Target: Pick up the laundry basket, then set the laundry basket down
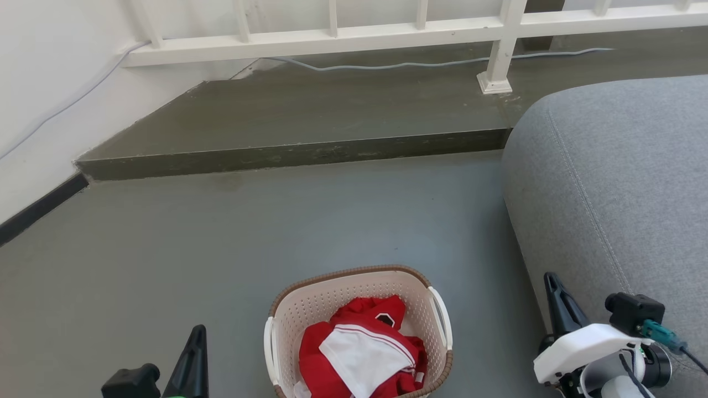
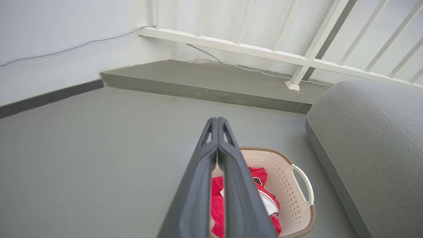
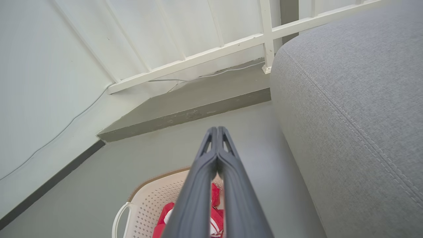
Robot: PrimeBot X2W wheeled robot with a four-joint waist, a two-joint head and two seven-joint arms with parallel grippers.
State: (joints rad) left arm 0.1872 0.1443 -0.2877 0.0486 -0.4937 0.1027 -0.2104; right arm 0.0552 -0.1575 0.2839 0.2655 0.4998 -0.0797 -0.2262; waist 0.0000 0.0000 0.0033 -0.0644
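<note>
Laundry basket: it is sitting on the grey floor between the two grippers and just left of the grey sofa, touching neither gripper.
Cut off: the bottom edge of the head view is cropping the basket's near end, and the left gripper is showing just one dark finger and a bit of its mount.
Hidden in the left wrist view: the left gripper's own fingers are covering the basket's left half.
Hidden in the right wrist view: the right gripper's fingers are covering the basket's sofa side.
Left claw: its fingers are pressing together at the tips, leaving a thin slit lower down, and gripping nothing.
Right claw: its fingers are likewise meeting at the tips and holding nothing.
View differences: the head view is showing both white handles; the left wrist view is showing the handle nearest the sofa, the right wrist view the opposite one.
Clothing: red and white fabric is lying bunched inside the basket.
Writing: a dark badge is showing on the red cloth, too small to read.
Background: a white railing is standing on a raised step, with a pale cable trailing along it.
</note>
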